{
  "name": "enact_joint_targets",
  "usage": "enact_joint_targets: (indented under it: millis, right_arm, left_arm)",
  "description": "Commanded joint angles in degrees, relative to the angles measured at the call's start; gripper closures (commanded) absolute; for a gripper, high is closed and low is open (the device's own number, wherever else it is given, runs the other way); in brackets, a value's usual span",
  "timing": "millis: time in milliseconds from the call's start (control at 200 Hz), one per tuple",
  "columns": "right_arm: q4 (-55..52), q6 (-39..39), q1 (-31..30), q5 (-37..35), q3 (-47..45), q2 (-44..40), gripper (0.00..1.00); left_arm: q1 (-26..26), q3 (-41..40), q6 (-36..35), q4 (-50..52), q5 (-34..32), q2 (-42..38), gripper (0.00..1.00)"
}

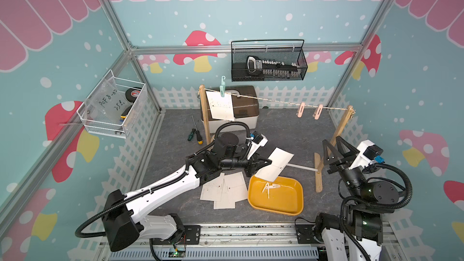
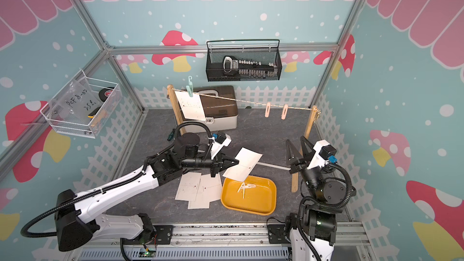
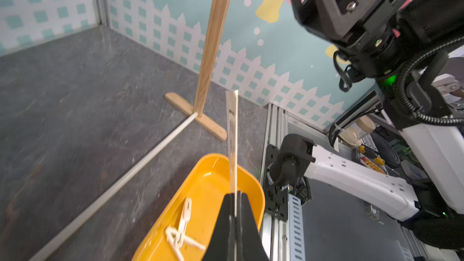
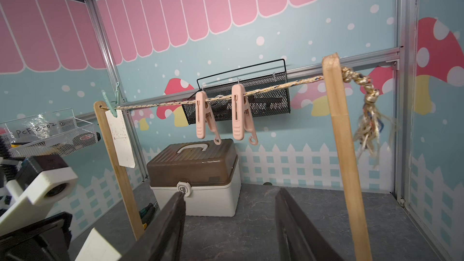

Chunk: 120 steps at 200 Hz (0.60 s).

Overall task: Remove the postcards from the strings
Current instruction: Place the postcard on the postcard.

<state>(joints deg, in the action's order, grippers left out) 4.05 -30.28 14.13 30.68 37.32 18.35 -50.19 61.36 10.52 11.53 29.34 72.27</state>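
grey bench (image 1: 175, 126) in a mushroom-papered cell. far left, i see one postcard (image 1: 222, 106) hanging from the string (image 1: 276, 102) beside the left post (image 1: 206, 121), pinned by a green clothespin (image 1: 222, 89). a pile of loose cards (image 1: 226, 189) lies flat on the bench, just left of the yellow tray (image 1: 288, 204). my left tool (image 1: 268, 163) is clenched on the edge of another card (image 1: 280, 163), held tilted over the tray's far rim. two pink clothespins (image 1: 301, 109) hang on the string. my right tool (image 1: 332, 143) stands released, grasping nothing, near the right post (image 1: 339, 131).
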Motion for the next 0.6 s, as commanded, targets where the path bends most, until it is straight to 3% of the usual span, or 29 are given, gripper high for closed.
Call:
enact_joint_targets:
  millis: [0, 125, 310, 365, 595]
  right_arm:
    - [9.90, -2.46, -0.44, -2.42, -2.10, 0.21, 0.43]
    - [13.13, -4.00, -0.51, -1.98, -3.30, 2.65, 0.44]
    - [14.08, -4.59, -0.68, -0.83, -3.30, 5.74, 0.45]
    - [14.48, -4.76, -0.76, -0.88, -3.52, 5.94, 0.45]
    - [14.72, -4.70, -1.10, -1.14, -4.64, 4.75, 0.45]
  left_arm:
    - [0.77, -3.19, 2.34, 18.63, -6.56, -3.98, 1.00]
    - [4.36, -5.54, 9.07, 25.47, -8.53, -9.57, 1.00]
    - [18.10, -9.56, 19.96, 34.79, -8.49, -18.07, 1.00]
    - [18.67, -9.86, 22.01, 38.17, -11.16, -18.60, 1.00]
    - [24.50, -16.14, 32.99, 39.36, -10.36, -20.59, 1.00]
